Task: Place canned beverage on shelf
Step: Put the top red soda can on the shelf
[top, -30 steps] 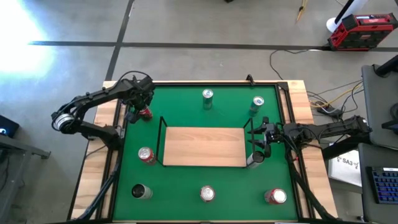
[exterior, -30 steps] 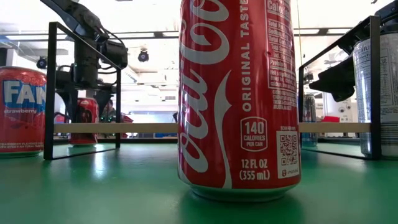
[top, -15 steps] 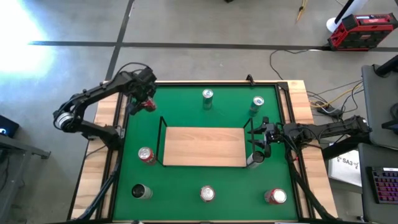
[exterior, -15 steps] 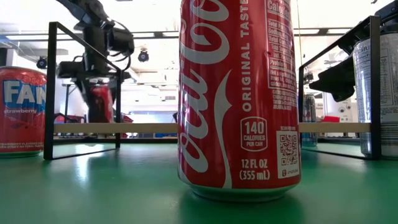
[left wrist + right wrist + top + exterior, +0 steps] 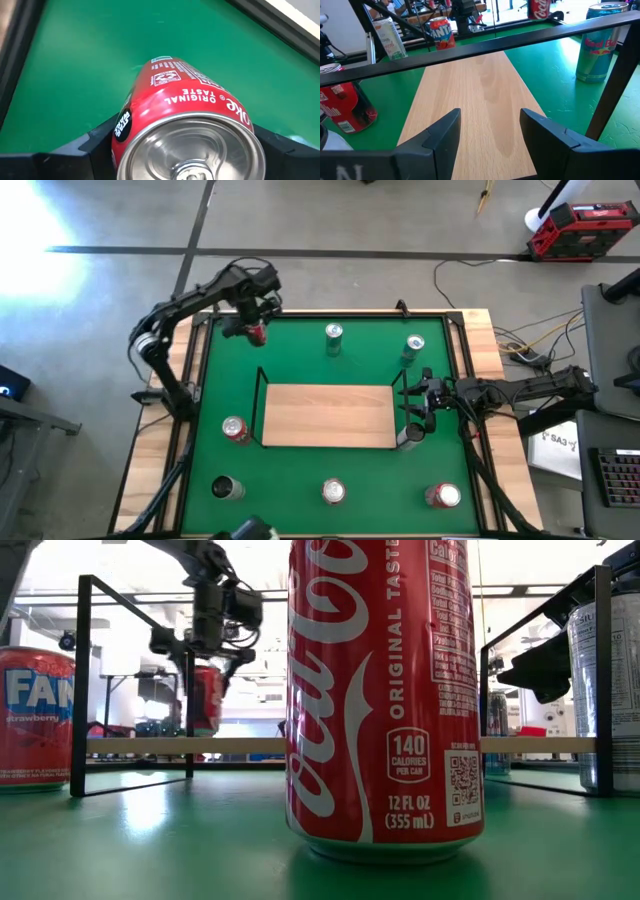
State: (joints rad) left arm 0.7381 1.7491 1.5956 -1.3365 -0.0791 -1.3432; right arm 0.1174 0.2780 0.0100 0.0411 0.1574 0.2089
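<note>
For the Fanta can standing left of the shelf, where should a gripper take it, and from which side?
Grip the Fanta can across its round side wall, coming straight down from above. It stands upright on the green mat, and the shelf frame stands close on one side, crowding a level approach.

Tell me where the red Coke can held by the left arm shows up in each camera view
High view: Coke can in the left tool, upper left, beyond the shelf.
Low view: can hangs left of center, above the shelf board.
Left wrist view: can fills the center.
Right wrist view: can cut off at the top edge, right of center.
Shared landmark: the shelf's black wire frame.
</note>
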